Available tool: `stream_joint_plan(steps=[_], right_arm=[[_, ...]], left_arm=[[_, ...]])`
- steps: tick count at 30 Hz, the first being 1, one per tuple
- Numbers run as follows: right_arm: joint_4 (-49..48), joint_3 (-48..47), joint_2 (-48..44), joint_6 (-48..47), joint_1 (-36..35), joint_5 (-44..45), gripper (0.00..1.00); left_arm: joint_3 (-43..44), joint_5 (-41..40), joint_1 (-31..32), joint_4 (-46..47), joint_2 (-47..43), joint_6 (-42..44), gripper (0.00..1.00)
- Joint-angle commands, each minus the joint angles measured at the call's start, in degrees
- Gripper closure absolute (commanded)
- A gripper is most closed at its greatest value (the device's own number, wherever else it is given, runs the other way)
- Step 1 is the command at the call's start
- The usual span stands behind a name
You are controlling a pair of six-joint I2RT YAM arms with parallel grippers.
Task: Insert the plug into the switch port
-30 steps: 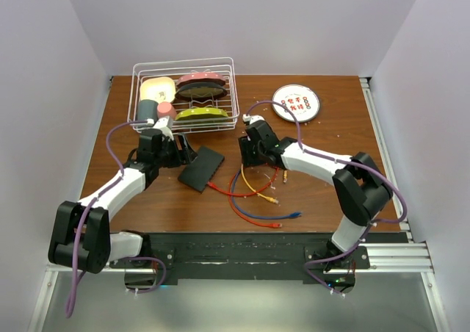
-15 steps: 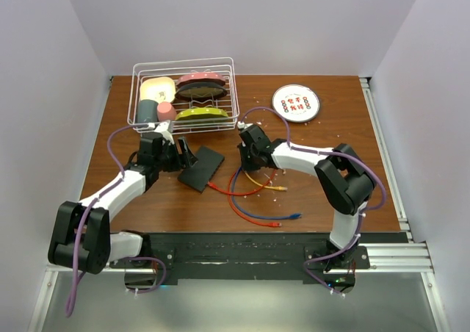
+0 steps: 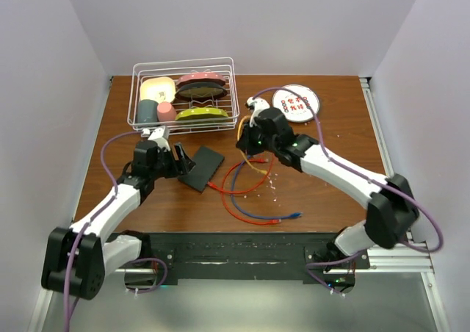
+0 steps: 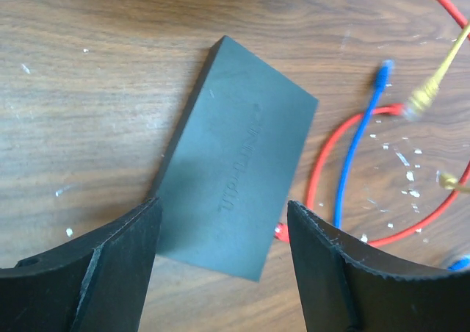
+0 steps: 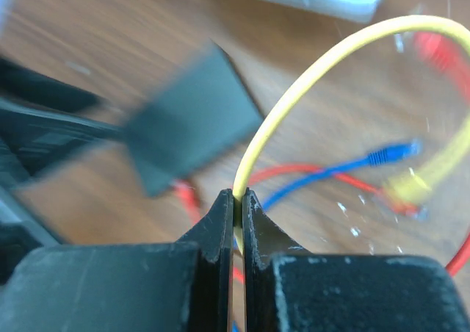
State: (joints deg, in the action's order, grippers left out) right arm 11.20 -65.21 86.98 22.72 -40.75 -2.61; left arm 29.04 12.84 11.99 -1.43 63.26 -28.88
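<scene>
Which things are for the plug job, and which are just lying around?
For the job:
switch
yellow cable, the one being held

Just lying about:
red cable
blue cable
wire basket
round white disc

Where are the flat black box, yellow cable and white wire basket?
Flat matte-black box (image 4: 239, 163): left wrist view, middle of its top face.
Thin yellow cable (image 5: 248, 159): right wrist view, lower stretch of its arc.
White wire basket (image 3: 183, 62): top view, far rim.
</scene>
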Motion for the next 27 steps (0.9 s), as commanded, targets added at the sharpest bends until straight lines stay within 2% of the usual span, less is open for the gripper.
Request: stream_joint_plan(steps=[1, 5, 9, 13, 17, 21, 22, 27], right_arm=[[-2.1, -1.2, -5.5, -1.7, -0.1, -5.1, 1.0], [-2.8, 1.8, -12.3, -0.2, -0.1, -6.8, 1.0], [-2.7, 5.8, -17.1, 0.0, -0.2, -4.8, 1.0], [-0.3, 6.0, -17.7, -1.8, -0.2, -5.0, 1.0], [-0.4, 3.6, -16.2, -4.9, -0.1, -9.9, 1.0], [0.1, 4.0, -13.8, -11.2, -0.4, -23.1, 1.0], [1.3, 4.0, -12.9, -12.3, -1.0, -23.8, 1.0], [10.6, 7.5, -10.6, -16.5, -6.3, -14.4, 1.0]], left_arm=[[-2.0, 1.6, 0.1, -1.3, -7.6, -1.9, 0.27], [-3.8, 4.1, 0.1, -3.1, -12.0, -2.8, 0.27], [-4.2, 4.6, 0.1, -5.9, -15.2, -2.8, 0.27], [-3.7, 5.4, 0.1, -6.0, -16.9, -3.5, 0.26], [-4.2, 7.3, 0.1, -3.1, -16.4, -3.5, 0.26], [-4.8, 7.7, 0.1, -0.8, -14.5, -4.0, 0.26], [-4.7, 7.9, 0.1, -0.4, -14.0, -4.0, 0.26], [-5.0, 7.4, 0.1, 3.8, -9.1, -3.3, 0.26]])
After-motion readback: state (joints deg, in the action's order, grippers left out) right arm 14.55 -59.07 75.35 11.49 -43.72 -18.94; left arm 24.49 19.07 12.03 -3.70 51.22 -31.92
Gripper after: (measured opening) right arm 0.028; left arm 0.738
